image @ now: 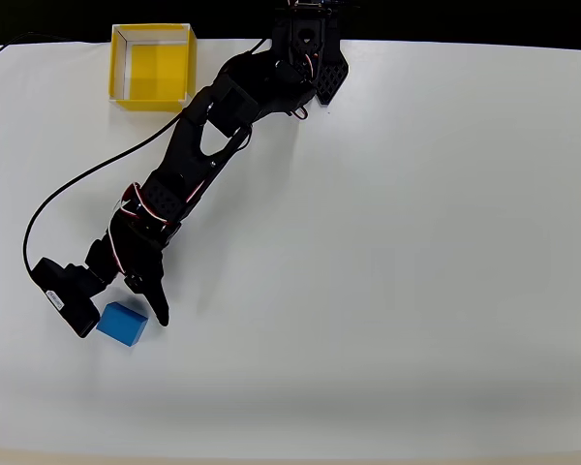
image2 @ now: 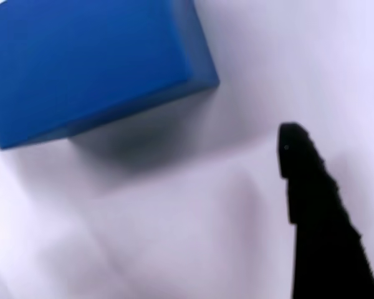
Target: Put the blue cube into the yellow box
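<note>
Blue cube (image: 122,325) lies flat, long axis tilted rightward-down overhead; tool (image: 126,315) open, straddling it.

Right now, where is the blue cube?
In the overhead view the blue cube lies on the white table at lower left, at the open gripper, far from the yellow box.

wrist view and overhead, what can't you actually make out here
- Wrist view: the cube is cut off by the top and left edges and soft with closeness; one finger shows, its partner lies outside the picture.
- Overhead view: the arm's own body hides part of the gripper, so whether a finger touches the cube cannot be told.
- Overhead view: the box reaches the table's far edge; its outer walls are not visible.
</note>
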`<state>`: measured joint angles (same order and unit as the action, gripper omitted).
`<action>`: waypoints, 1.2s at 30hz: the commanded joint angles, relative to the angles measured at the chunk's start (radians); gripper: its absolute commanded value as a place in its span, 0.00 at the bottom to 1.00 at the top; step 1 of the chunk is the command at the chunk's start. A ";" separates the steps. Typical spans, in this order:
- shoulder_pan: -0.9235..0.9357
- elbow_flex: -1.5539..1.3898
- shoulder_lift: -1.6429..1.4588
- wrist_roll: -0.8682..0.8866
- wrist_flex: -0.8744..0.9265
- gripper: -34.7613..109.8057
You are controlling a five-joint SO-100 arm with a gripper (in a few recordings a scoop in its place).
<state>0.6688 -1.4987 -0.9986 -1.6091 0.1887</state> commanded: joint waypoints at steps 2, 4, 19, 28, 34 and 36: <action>0.006 0.127 -0.038 -0.020 -0.100 0.68; 0.006 0.140 -0.017 -0.025 -0.137 0.68; 0.006 0.302 0.164 -0.005 -0.275 0.70; -0.002 0.376 0.232 0.008 -0.308 0.70; -0.003 0.417 0.276 0.011 -0.331 0.69; -0.005 0.417 0.281 0.020 -0.339 0.68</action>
<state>0.6688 -1.1934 -0.6412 -1.5923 -0.0966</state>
